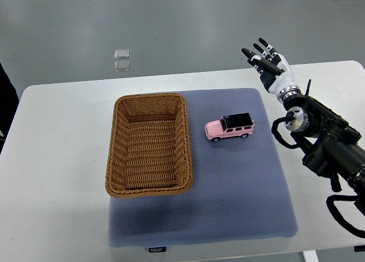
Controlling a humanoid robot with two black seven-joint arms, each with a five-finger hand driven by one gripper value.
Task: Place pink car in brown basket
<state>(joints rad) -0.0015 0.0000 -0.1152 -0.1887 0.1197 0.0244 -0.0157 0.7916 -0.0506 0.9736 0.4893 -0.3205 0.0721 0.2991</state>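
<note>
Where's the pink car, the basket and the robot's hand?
pink car (229,128), top view, right of the basket
brown basket (116,143), top view, left of the car
right hand (274,68), top view, in the air right of the car
</note>
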